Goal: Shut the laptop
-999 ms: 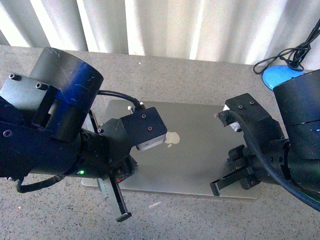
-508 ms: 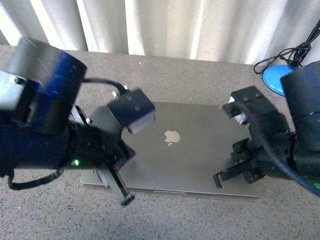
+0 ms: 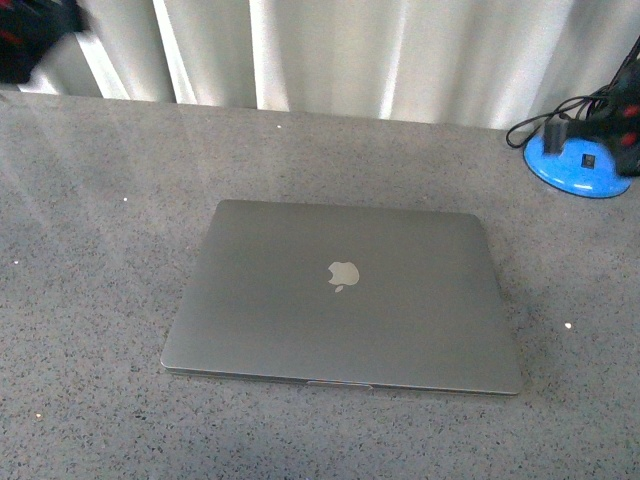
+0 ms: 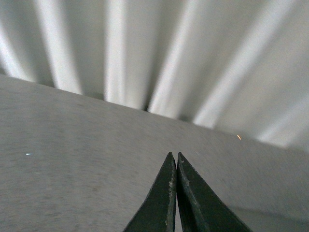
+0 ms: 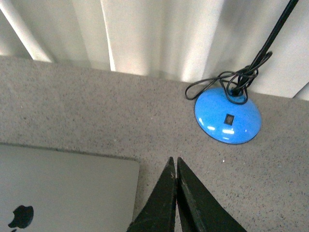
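A grey speckled table [image 3: 90,260] fills the view, with pale pleated curtains [image 3: 350,50] hanging along its far edge. At the far right stands a round blue base [image 5: 228,116], apparently a lamp's, with a black cable [image 5: 227,79] coiled on top.

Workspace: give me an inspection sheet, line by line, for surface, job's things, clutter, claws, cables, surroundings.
Surface: grey speckled table, a few pale specks on it.
Job's things: laptop lies flat with lid shut, apple logo facing up.
Clutter: blue dome-shaped base near the table's back right corner, apart from the laptop.
Claws: left claw shut, holding nothing, over bare table; right claw shut, holding nothing, between the laptop's corner and the blue base.
Cables: black cable looped at the blue base, running up off the table.
Surroundings: pale pleated curtain behind the table.
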